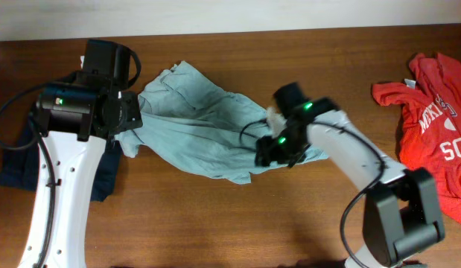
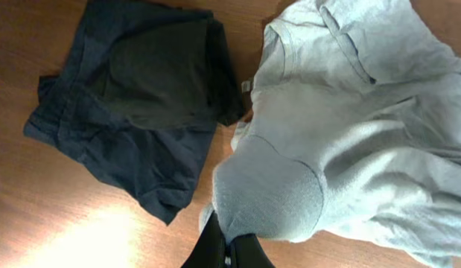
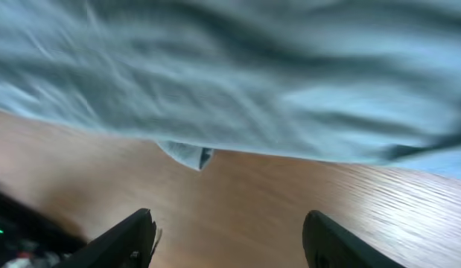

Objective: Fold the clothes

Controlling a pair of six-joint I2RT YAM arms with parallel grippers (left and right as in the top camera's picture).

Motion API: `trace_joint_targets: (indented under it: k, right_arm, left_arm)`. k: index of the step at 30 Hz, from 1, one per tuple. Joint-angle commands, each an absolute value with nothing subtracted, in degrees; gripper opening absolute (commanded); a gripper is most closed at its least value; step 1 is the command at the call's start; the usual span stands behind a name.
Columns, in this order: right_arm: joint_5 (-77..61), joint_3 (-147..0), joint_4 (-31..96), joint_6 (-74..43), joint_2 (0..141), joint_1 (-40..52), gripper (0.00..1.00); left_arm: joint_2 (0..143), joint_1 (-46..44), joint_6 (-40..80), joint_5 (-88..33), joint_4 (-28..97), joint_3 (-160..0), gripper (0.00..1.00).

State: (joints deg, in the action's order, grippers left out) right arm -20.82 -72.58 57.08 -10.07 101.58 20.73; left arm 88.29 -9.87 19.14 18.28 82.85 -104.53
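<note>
The pale teal T-shirt [image 1: 200,123] lies crumpled across the middle of the table. It fills the right of the left wrist view [image 2: 349,134] and the top of the right wrist view [image 3: 237,74]. My left gripper [image 2: 229,240] is shut on a sleeve of the T-shirt, at the shirt's left end [image 1: 128,123]. My right gripper [image 3: 230,223] is open and empty, low over bare wood just in front of the shirt's hem, at the shirt's right end [image 1: 278,152].
A dark navy garment [image 1: 21,160] lies folded at the left under my left arm, also in the left wrist view [image 2: 133,112]. A red T-shirt with white lettering [image 1: 439,119] lies at the far right edge.
</note>
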Motion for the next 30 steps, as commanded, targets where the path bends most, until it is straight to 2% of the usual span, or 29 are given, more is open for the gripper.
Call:
trace_joint_targets:
  k: [1,7,21,30]
  right_arm:
    - [-16.0,-68.1,52.3,-7.7,101.5,26.3,0.68]
    - [-15.8,-63.0,41.7,-8.4,101.7,31.9,0.68]
    - [-16.2,-63.0,46.9,-7.3,102.7,31.9,0.67]
    - [-15.8,-63.0,43.7,-3.2,102.7,32.0,0.68]
  left_arm:
    - [87.8,-9.7,19.6,18.9,82.5,-105.2,0.01]
    - [87.8,-9.7,19.6,17.9,82.6,-105.2,0.0]
    - [87.8,-9.7,19.6,17.8,82.7,-105.2,0.0]
    - [87.8,-9.7,19.4,17.8,83.2,-105.2,0.0]
